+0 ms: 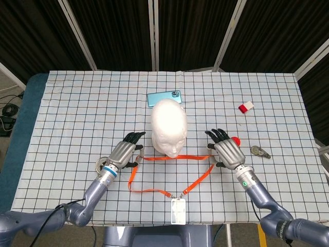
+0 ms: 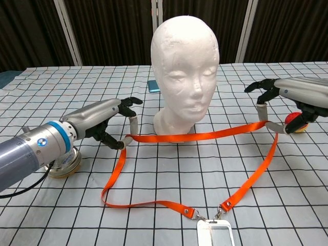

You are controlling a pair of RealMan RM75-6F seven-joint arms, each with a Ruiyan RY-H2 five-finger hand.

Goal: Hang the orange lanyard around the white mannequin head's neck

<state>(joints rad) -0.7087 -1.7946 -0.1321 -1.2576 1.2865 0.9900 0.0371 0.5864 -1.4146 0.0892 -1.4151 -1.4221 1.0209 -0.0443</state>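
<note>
The white mannequin head (image 1: 168, 127) (image 2: 185, 77) stands upright mid-table, facing me. The orange lanyard (image 1: 172, 158) (image 2: 200, 136) is stretched taut across the front of its neck, a little off the cloth. Its lower loop runs down to a white badge holder (image 1: 178, 211) (image 2: 215, 233) at the near edge. My left hand (image 1: 123, 153) (image 2: 110, 120) pinches the strap's left end between thumb and finger, its other fingers spread. My right hand (image 1: 226, 150) (image 2: 287, 100) pinches the right end the same way. No part of the strap passes behind the head.
A blue phone (image 1: 164, 98) lies behind the head. A red ball (image 1: 236, 140) (image 2: 294, 120) sits right by my right hand, with a metal piece (image 1: 260, 152) beyond it. A red-white block (image 1: 245, 107) lies far right. A round disc (image 1: 101, 164) (image 2: 64, 163) is beside my left wrist.
</note>
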